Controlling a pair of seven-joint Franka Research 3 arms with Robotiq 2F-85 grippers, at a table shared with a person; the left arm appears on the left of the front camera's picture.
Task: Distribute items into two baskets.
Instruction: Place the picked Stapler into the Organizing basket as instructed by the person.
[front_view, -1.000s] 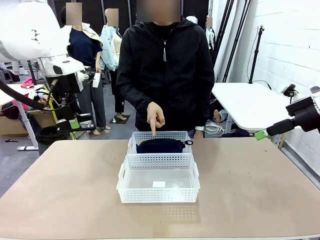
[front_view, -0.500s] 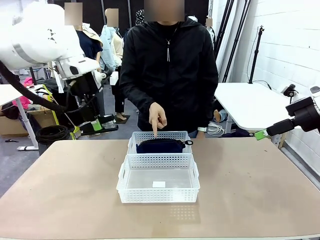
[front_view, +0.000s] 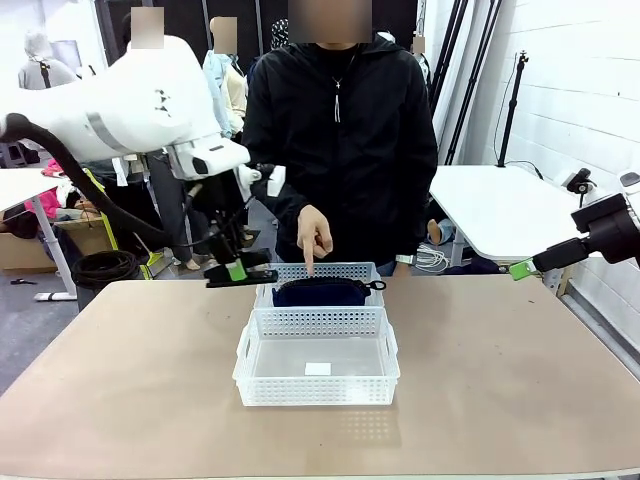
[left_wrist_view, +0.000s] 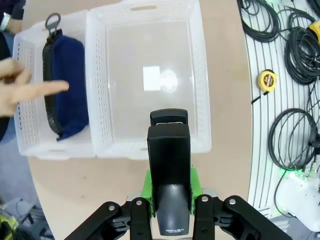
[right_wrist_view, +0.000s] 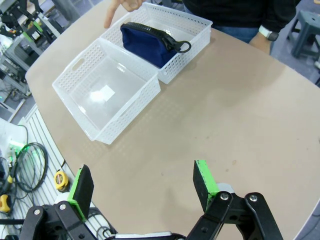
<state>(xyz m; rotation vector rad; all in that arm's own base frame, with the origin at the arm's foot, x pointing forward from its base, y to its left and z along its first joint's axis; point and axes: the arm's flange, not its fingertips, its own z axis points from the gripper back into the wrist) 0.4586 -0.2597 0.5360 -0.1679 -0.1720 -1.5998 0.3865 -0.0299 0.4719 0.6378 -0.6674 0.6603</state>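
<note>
Left gripper (left_wrist_view: 169, 207): clamped on the small black desk stapler (left_wrist_view: 169, 175), above the larger white perforated plastic basket's (front_view: 317, 385) left wall.
Right gripper (right_wrist_view: 142, 192): jaws wide, holding nothing.
Dark navy fabric zip pouch (front_view: 320, 291): in the smaller white basket (front_view: 318, 270) behind it.
Person's hand (front_view: 312, 233): pointing at pouch.

navy pouch (front_view: 320, 292) in far basket (front_view: 318, 272); stapler (left_wrist_view: 169, 187) gripped.

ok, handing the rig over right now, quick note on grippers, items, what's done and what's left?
Left gripper: shut on the black stapler, in the air by the baskets' left side.
Right gripper: open, empty, off at the table's right edge.
Navy pouch: in the far basket; the person's hand points at it.
Near basket: empty.
Done: stapler gripped.
Left: probably set the stapler into the near basket and release.
</note>
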